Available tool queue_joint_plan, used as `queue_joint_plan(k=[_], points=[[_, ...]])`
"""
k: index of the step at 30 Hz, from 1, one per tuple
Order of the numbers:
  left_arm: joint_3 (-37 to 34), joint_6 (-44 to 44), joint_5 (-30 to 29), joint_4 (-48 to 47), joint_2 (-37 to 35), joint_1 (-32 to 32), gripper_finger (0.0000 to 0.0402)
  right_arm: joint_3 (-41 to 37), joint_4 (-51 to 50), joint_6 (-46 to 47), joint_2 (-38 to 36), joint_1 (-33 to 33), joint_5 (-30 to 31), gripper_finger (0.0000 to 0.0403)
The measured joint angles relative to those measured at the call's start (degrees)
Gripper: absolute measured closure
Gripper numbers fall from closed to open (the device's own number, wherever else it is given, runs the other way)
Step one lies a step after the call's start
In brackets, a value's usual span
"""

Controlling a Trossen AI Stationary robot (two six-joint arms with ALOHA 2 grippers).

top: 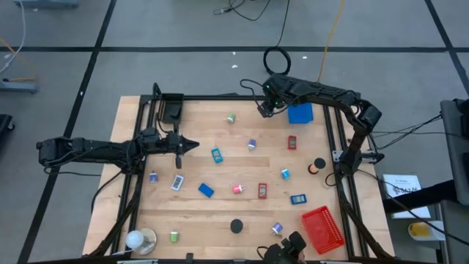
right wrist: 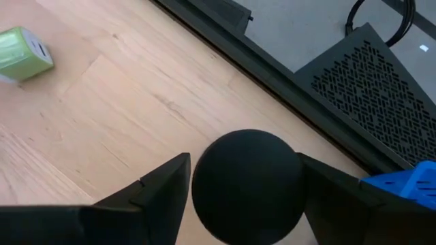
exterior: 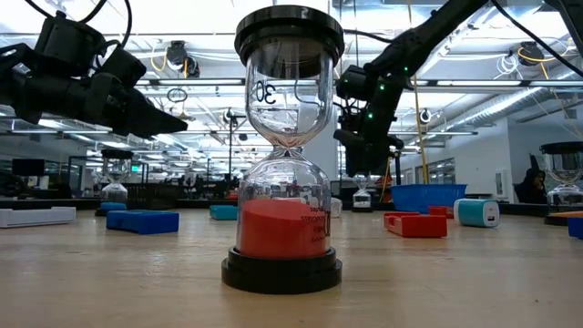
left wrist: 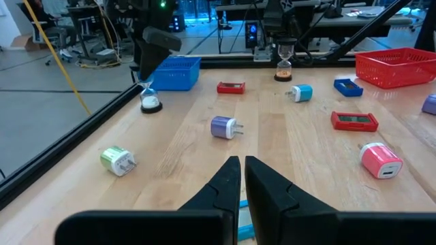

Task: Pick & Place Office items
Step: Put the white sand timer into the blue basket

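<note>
Right wrist view, right claw [right wrist: 246, 178] around black round object [right wrist: 246, 185], left claw [left wrist: 242, 178] closed, empty.

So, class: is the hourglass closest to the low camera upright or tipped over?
Upright. The hourglass stands on its black base on the table, black cap on top, with the red sand settled in the lower bulb.

Small coloured office items [top: 217, 155] scattered flat across the wooden table [top: 198, 220]

Two matte-black jointed arms; black cables; wedge-shaped dark fingers [left wrist: 231, 187]; green indicator lights
</note>
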Motion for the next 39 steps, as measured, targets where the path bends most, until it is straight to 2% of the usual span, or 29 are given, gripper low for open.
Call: queue_joint_plan(k=[6,13,19,27,32,39], points=[[0.0,0.0,0.0,0.0,0.0,0.0,0.0371,0.0,0.3,0.0,0.0,0.1,0.0,0.0194],[0.0,0.0,0.0,-0.1,0.0,0.0,0.0371,0.0,-0.1,0.5,-0.2,0.1,0.0,0.0184],[0.0,0.0,0.0,-0.1,0.0,0.0,0.0371,-0.1,-3.7,1.2,-6.1,-1.3,0.1,0.0194],[0.0,-0.1,0.0,-0.1,0.0,0.0,0.0371,0.0,-11.9,2.6,-16.1,-6.9,6.2,0.0189],[0.0,-0.3,0.0,-0.1,0.0,0.0,0.0371,-0.8,-12.7,2.4,-16.1,-11.5,6.0,0.0194],[0.0,-0.2,0.0,-0.4,0.0,0.0,0.0371,-8.0,-7.4,0.3,-15.2,-16.2,2.8,0.0190]])
